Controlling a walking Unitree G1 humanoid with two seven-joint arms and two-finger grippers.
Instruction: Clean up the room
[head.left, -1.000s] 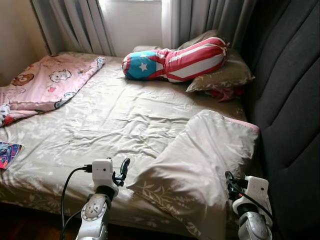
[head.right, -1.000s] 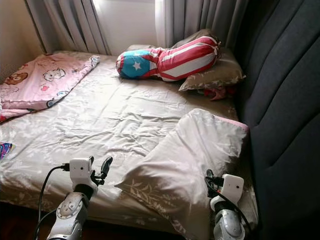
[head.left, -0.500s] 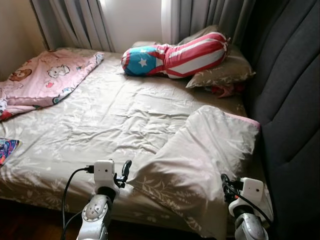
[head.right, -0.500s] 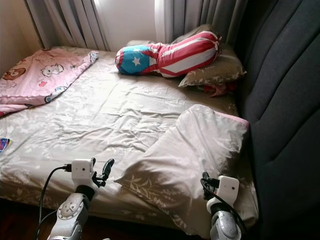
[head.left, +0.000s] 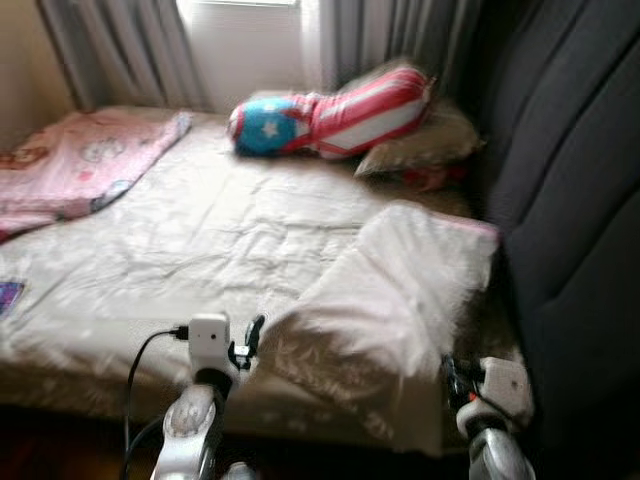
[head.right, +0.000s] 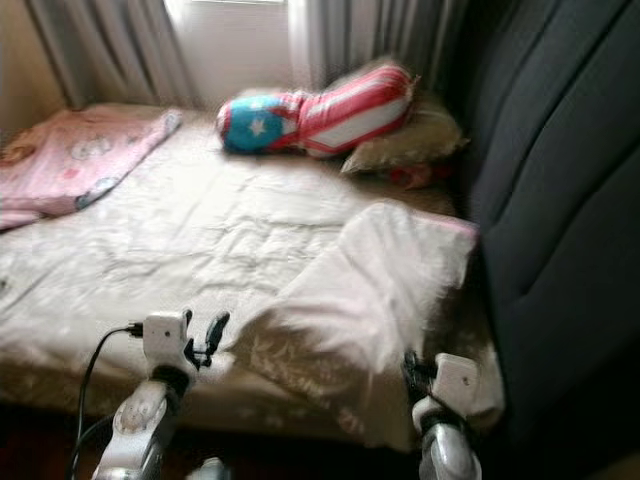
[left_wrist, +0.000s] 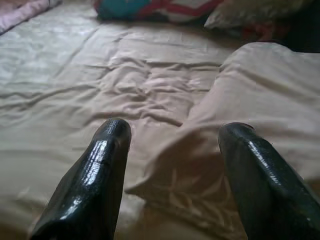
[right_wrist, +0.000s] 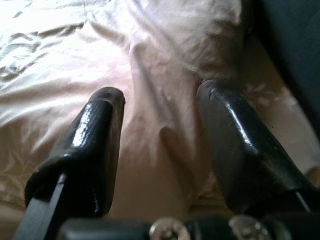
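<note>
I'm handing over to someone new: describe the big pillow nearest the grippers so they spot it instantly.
On the wide bed covered in a beige leaf-print sheet, look to the near corner beside the dark grey padded headboard. The large beige pillow with a pink edge lies there, alone and nearest the robot, far from the striped bolster.

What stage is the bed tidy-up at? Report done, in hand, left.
Done: nothing visibly. In hand: left end effector and right end effector, both open, flank the near pillow without gripping it. Left: that pillow, the pink blanket and the striped bolster.
</note>
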